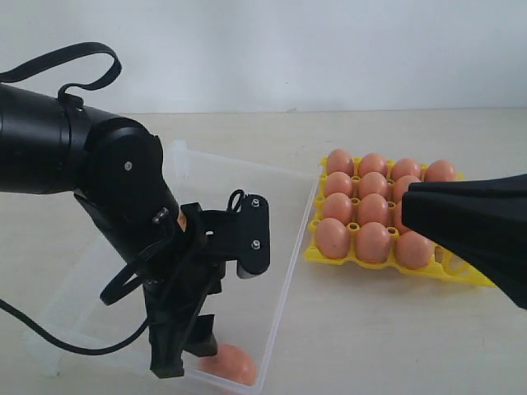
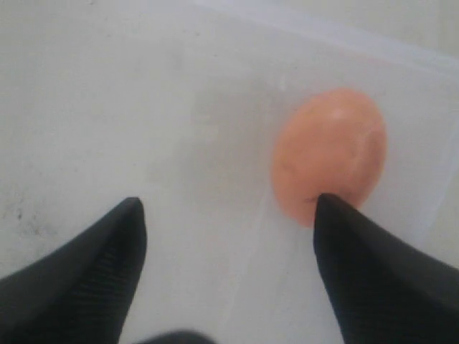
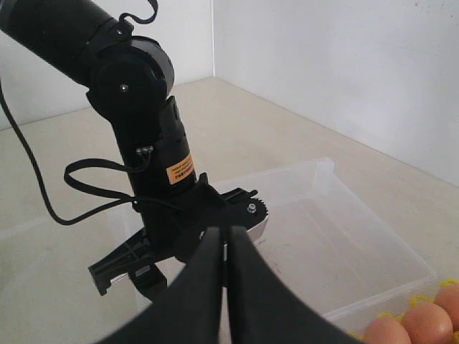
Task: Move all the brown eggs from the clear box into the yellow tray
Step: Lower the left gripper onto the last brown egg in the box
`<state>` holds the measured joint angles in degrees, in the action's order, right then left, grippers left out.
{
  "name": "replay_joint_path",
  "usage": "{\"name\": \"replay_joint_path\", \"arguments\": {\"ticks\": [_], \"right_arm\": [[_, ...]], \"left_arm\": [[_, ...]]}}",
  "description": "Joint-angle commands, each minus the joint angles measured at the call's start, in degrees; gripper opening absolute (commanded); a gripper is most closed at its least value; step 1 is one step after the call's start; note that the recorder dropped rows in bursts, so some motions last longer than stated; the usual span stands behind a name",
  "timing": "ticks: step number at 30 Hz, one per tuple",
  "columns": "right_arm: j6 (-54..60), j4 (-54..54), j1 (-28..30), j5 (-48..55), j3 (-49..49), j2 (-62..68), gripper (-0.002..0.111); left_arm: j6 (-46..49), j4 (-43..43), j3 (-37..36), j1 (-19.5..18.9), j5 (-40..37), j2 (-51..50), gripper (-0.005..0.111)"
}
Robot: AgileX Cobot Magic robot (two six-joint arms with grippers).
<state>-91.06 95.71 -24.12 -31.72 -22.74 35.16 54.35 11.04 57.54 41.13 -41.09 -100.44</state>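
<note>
Left wrist view: left gripper [image 2: 228, 203] spread, one brown egg [image 2: 330, 161] by a fingertip in the clear box [image 2: 107, 107]. Right gripper [image 3: 224, 236] pressed together. Yellow tray [image 1: 354, 261], egg-filled, at the box's three o'clock.

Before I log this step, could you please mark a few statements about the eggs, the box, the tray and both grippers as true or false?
1. A brown egg lies in the clear box. True.
2. The left gripper is clamped on that egg. False: its jaws stand open, and the egg lies by one fingertip, not gripped.
3. The right gripper is shut and holds nothing. True.
4. The yellow tray is empty. False: brown eggs fill most of its visible cups.
5. The yellow tray stands inside the clear box. False: it stands beside the box on the table.
</note>
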Motion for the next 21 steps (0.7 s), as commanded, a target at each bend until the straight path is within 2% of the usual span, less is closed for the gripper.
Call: {"name": "replay_joint_path", "arguments": {"ticks": [1,8,15,21], "right_arm": [[0.0,0.1,0.2,0.1,0.1,-0.2,0.000],[0.0,0.1,0.2,0.1,0.1,-0.2,0.000],[-0.1,0.1,0.2,-0.1,0.1,-0.2,0.000],[-0.1,0.1,0.2,-0.6,0.1,-0.2,0.000]], "left_arm": [[2.2,0.5,-0.3,0.3,-3.0,0.7,0.061],[4.4,1.7,-0.3,0.3,-2.7,0.7,0.061],[16.0,12.7,-0.3,0.3,-3.9,0.7,0.061],[15.8,10.2,-0.3,0.2,-3.1,0.7,0.060]]}}
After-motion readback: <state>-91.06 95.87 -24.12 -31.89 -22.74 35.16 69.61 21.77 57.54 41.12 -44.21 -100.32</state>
